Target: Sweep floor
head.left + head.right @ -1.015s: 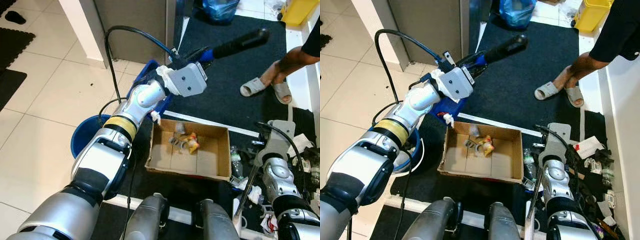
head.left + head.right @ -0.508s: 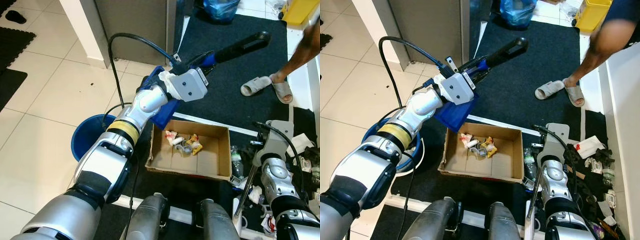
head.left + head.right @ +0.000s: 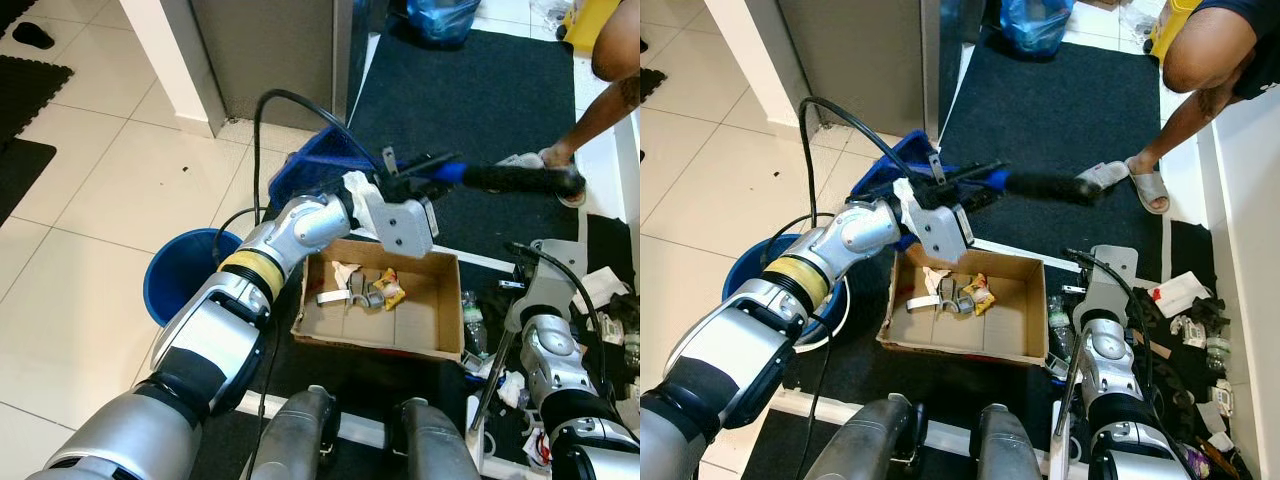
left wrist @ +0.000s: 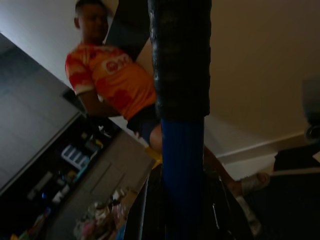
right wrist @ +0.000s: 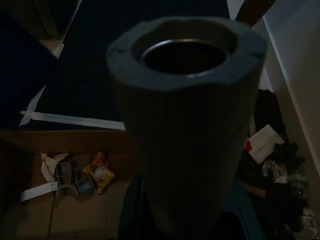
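My left gripper [image 3: 418, 178] is shut on the handle of a blue dustpan [image 3: 322, 160], just above the far edge of a cardboard box [image 3: 442, 338]. The pan sits behind the box's far left corner, and its black grip [image 3: 520, 179] points right over the dark mat. Crumpled paper and wrappers [image 3: 365, 286] lie inside the box. In the left wrist view the blue shaft [image 4: 181, 150] runs up into the black grip. My right gripper [image 5: 182, 205] is shut on a grey foam broom handle [image 5: 185, 100], and its thin stick [image 3: 492, 378] slants down by my right arm.
A blue bucket [image 3: 170, 272] stands on the tiles left of the box. A person's legs [image 3: 1200, 80] and sandals [image 3: 1148, 186] are at the far right on the dark mat [image 3: 470, 95]. Bottles and litter [image 3: 610, 300] crowd the right side. A yellow bin [image 3: 1178, 25] sits beyond.
The left arm turned the dustpan: its handle swung down from pointing up-right to level, and the pan moved from over the box to behind it. More litter now lies in the box. The person shifted.
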{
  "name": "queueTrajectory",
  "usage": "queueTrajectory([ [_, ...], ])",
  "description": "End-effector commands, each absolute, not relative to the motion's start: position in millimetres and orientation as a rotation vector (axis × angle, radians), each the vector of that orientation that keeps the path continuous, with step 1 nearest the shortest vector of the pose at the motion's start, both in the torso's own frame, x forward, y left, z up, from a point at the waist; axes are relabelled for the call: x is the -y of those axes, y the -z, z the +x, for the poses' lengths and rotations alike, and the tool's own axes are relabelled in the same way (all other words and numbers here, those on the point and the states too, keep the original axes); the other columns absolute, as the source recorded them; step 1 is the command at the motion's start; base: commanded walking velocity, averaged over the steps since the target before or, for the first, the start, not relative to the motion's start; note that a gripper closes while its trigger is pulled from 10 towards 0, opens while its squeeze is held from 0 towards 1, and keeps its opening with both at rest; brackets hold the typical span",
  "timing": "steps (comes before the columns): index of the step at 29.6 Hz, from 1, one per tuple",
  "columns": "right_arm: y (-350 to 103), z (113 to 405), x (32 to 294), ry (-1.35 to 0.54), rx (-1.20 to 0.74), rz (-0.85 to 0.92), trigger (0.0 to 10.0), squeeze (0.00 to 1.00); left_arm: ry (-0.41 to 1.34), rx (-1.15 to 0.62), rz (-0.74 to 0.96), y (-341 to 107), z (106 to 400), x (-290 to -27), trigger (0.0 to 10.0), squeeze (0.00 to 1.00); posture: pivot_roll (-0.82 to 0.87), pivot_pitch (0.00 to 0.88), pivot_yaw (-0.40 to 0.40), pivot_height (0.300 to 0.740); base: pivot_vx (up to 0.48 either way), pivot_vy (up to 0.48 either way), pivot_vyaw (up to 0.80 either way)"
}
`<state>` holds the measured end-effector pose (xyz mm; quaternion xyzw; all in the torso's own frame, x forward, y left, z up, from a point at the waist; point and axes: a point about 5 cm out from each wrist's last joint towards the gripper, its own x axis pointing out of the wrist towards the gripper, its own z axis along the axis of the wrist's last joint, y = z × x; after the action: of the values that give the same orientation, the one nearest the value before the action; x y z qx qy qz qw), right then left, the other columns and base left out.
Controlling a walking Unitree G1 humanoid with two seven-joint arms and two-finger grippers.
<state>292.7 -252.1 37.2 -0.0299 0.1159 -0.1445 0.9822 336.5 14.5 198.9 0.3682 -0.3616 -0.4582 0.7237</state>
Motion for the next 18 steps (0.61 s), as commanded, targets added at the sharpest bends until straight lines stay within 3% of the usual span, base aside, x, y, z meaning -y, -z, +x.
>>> queueTrajectory([
  [1,-19.0,280.9,250.9,0.309,-0.319,-0.019,10.0,0.00,1.031,0.869,0.819,-202.6,329.9,-9.4,10.0,0.00,0.14,0.191,0.059,0.740,0.000,0.000,0.00],
  [8,-20.4,283.1,250.2,0.306,-0.318,-0.021,10.0,0.00,1.045,0.893,0.832,-200.8,326.5,-6.9,10.0,0.00,0.14,0.188,0.056,0.740,0.000,0.000,0.00],
  [13,-21.9,285.8,249.5,0.301,-0.318,-0.023,10.0,0.00,0.860,0.719,0.498,-205.9,345.3,-20.5,10.0,0.00,0.13,0.162,0.051,0.740,0.000,0.000,0.00],
  [18,-23.3,287.7,249.5,0.299,-0.316,-0.023,10.0,0.00,0.756,0.608,0.306,-205.4,357.7,-36.0,10.0,0.00,0.13,0.155,0.049,0.740,0.000,0.000,0.00],
])
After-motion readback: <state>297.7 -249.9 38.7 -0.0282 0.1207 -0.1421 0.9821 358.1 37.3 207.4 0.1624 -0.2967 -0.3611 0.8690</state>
